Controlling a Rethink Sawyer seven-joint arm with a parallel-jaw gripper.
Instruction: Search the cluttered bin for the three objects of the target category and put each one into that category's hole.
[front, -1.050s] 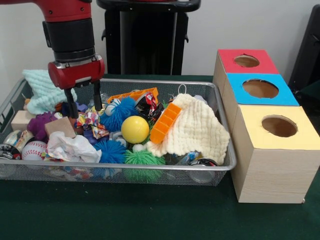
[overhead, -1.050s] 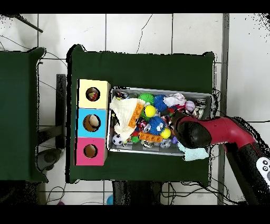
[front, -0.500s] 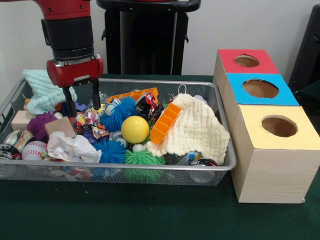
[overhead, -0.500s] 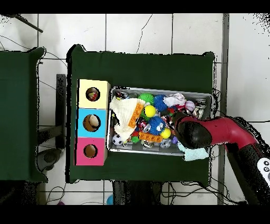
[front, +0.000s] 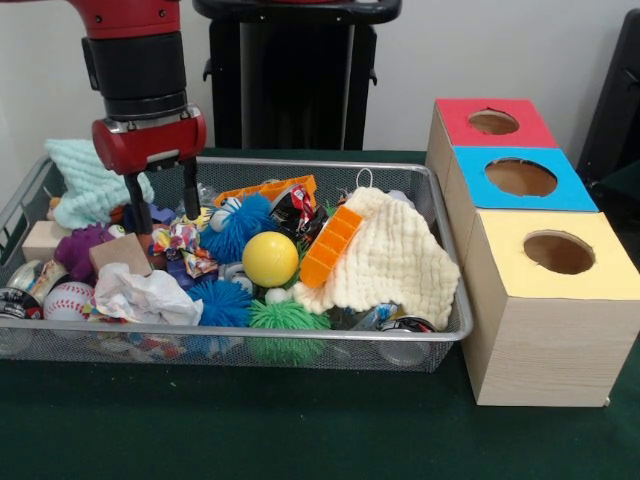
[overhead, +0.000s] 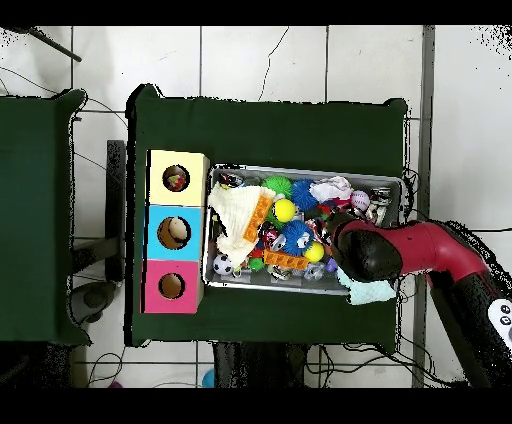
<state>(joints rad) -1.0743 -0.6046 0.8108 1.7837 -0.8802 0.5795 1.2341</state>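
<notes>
Now claw (front: 160, 205) unmoved, open, above bin (front: 440, 255)

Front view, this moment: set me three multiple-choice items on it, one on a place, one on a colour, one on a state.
1. Where does the yellow ball lie?
A. In the wire bin
B. On the blue box
C. On the green table cloth

2. What colour is the top of the box nearest the camera?
A. Red
B. Blue
C. Yellow

3. How is the gripper?
A. Shut on the baseball
B. Open and empty
C. Shut on the orange tray

Key:
1 A: the yellow ball sits among the clutter inside the wire bin.
2 C: the nearest box has a yellow top; the blue box and the red box stand behind it.
3 B: the gripper hangs over the bin's left part with its fingers apart and nothing between them.
</notes>
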